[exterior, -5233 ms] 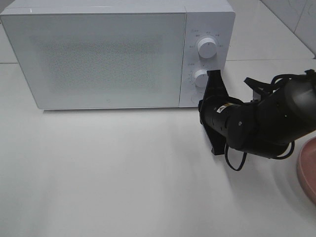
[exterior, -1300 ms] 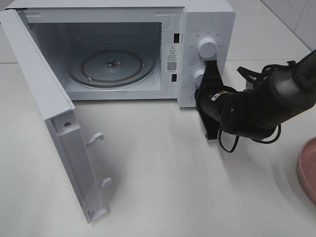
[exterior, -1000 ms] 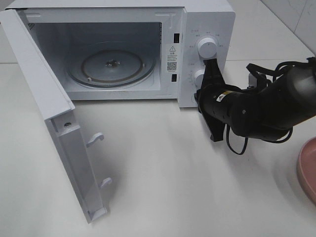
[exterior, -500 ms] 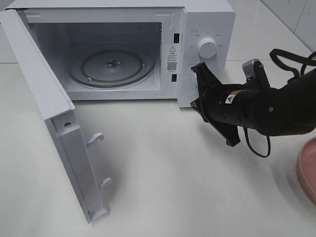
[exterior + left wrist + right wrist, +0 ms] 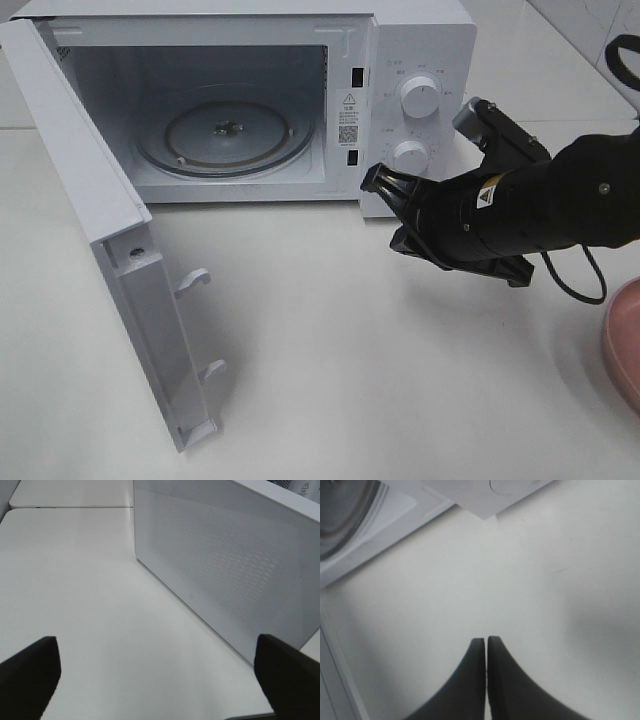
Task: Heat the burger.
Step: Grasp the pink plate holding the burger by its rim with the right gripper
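Observation:
The burger is out of view in every frame. The white microwave (image 5: pixel 420 60) stands at the back with its door (image 5: pixel 110 270) swung wide open to the left, showing an empty glass turntable (image 5: pixel 225 135). My right gripper (image 5: pixel 372 181) is shut with nothing in it, hovering just in front of the microwave's lower right corner, below the control knobs (image 5: pixel 418 96). In the right wrist view the right gripper (image 5: pixel 486 642) has its fingers pressed together over bare white table. My left gripper (image 5: pixel 155 665) is open and empty beside the door's perforated outer face (image 5: pixel 225 560).
The rim of a pink plate (image 5: pixel 622 345) shows at the right edge of the exterior view. The open door juts far out over the table's left front. White tabletop (image 5: pixel 350 380) lies in front of the microwave.
The microwave door went from shut to fully open. Over the last second my right arm has turned and drawn back from the control panel, its shut fingers now pointing left and low.

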You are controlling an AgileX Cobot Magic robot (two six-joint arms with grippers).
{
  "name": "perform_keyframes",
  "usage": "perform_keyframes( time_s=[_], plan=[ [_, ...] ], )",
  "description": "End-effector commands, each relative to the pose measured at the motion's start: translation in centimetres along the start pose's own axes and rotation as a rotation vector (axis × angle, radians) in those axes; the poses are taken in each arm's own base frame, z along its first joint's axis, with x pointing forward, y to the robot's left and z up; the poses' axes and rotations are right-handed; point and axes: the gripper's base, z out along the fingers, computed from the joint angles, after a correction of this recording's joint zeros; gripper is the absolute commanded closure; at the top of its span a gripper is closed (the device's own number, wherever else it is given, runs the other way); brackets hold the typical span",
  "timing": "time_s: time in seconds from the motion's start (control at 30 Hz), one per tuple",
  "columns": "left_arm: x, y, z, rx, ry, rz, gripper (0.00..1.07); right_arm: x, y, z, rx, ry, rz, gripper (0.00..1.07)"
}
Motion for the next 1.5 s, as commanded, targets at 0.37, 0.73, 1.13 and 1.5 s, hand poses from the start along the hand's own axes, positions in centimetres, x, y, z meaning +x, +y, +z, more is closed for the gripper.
perform_keyframes(
  time_s=[0.37, 0.73, 1.13, 1.5],
  plan=[
    [0.1, -0.1, -0.2, 0.010, -0.020, -0.001, 0.09, 1.0, -0.5, -4.1, 0.092, 0.220, -0.444, 1.04],
    [0.1, -0.1, -0.2, 0.010, -0.020, -0.001, 0.09, 0.8, 0.3, -5.6, 0.131, 0.428, -0.656, 1.02],
    [0.1, -0.1, -0.2, 0.010, -0.020, -0.001, 0.09, 0.0, 0.6, -6.7, 0.156, 0.556, -0.949, 1.00],
    [0.1, -0.1, -0.2, 0.010, -0.020, -0.001, 0.09, -0.1, 0.1, -7.2, 0.245, 0.593, -0.891, 0.93]
  ],
)
